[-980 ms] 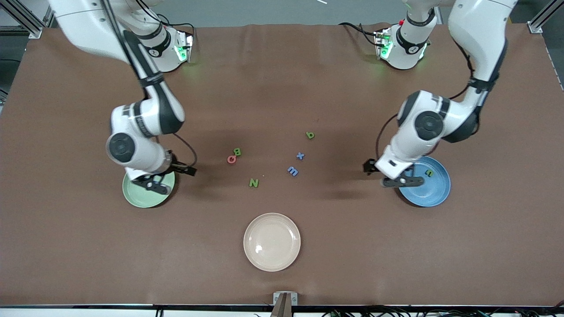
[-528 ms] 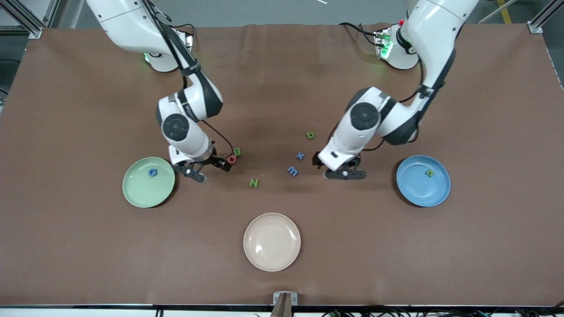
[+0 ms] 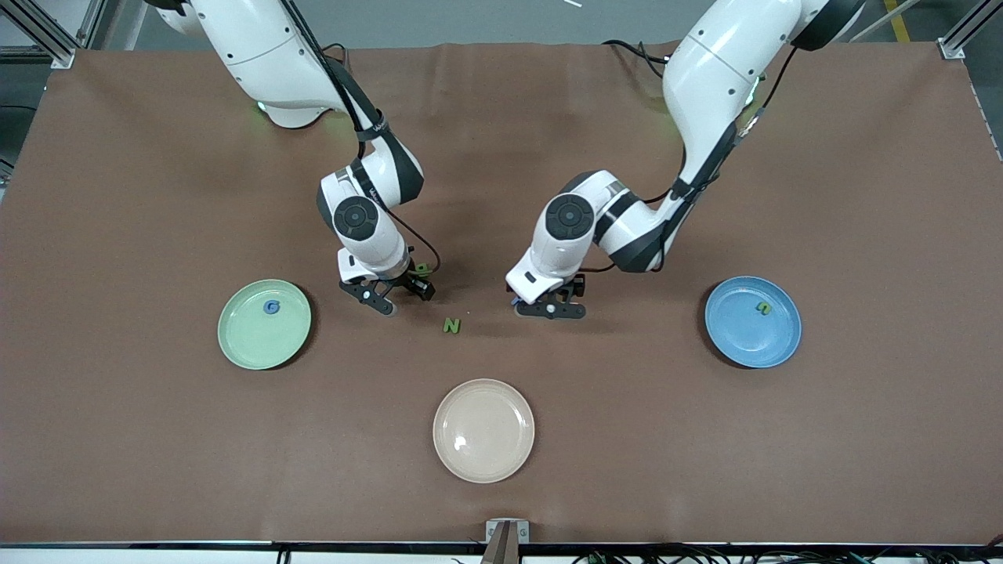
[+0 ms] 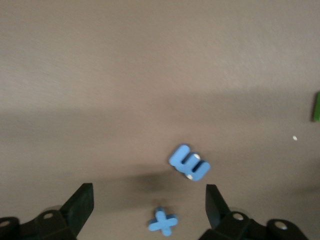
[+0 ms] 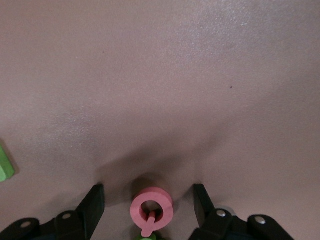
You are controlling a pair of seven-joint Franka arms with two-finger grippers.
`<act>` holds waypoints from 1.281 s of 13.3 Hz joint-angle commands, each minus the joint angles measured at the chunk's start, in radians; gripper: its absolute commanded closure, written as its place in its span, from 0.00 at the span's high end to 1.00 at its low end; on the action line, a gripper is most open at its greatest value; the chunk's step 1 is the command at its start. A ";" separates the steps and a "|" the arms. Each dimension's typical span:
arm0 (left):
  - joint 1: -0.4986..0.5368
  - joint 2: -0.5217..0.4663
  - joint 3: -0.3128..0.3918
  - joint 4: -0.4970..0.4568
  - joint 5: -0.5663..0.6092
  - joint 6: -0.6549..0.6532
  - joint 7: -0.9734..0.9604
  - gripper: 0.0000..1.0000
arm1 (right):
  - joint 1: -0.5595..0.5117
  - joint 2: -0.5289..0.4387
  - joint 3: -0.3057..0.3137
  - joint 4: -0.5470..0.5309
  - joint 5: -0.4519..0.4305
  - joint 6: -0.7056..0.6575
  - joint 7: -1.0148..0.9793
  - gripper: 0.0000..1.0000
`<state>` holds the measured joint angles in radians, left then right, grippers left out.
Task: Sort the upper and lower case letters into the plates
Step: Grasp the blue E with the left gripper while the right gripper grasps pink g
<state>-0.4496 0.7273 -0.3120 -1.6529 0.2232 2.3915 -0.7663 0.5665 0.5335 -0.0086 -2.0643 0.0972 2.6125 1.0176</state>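
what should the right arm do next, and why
Probably lower the right gripper a little more and close on the pink Q. Its open jaws already straddle the Q, which lies flat on the table. The left gripper is likewise open over the blue x, beside the blue m.

A robotics lab. Two white jointed robot arms [image 3: 368, 211] stand bolted at one edge of a wide table covered in a brown mat [image 3: 141, 439], green status lights glowing at their bases. Silver aluminium framing struts [image 3: 35, 31] rise at the table's corners, and bundled black cables [image 3: 705, 554] run along the table edge nearest the front camera.
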 commanded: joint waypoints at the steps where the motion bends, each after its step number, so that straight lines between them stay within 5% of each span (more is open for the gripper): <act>1: -0.027 0.037 0.010 0.060 0.025 -0.026 0.004 0.97 | 0.013 -0.012 -0.011 -0.019 0.015 0.008 0.013 0.57; 3: -0.043 0.044 0.010 0.062 0.076 -0.026 0.030 0.92 | 0.013 -0.012 -0.010 -0.026 0.015 0.001 0.018 0.44; 8: -0.060 0.076 0.010 0.099 0.139 -0.026 0.171 0.91 | 0.046 -0.013 -0.010 -0.036 0.013 -0.002 0.064 0.37; 9: -0.060 0.084 0.010 0.101 0.152 -0.023 0.182 0.91 | 0.046 -0.013 -0.010 -0.036 0.013 -0.002 0.064 0.30; 11: -0.064 0.106 0.010 0.120 0.154 -0.015 0.196 0.85 | 0.039 -0.013 -0.011 -0.034 0.013 -0.011 0.064 0.02; 14: -0.066 0.113 0.010 0.127 0.168 -0.012 0.235 0.80 | 0.007 -0.032 -0.017 -0.007 0.006 -0.060 0.039 0.00; 17: -0.069 0.112 0.008 0.128 0.168 -0.012 0.248 0.70 | -0.106 -0.094 -0.017 0.090 0.004 -0.279 -0.130 0.00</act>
<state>-0.5041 0.8276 -0.3097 -1.5542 0.3714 2.3897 -0.5290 0.5472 0.5041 -0.0352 -2.0081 0.0964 2.4565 0.9984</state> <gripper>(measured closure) 0.242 0.634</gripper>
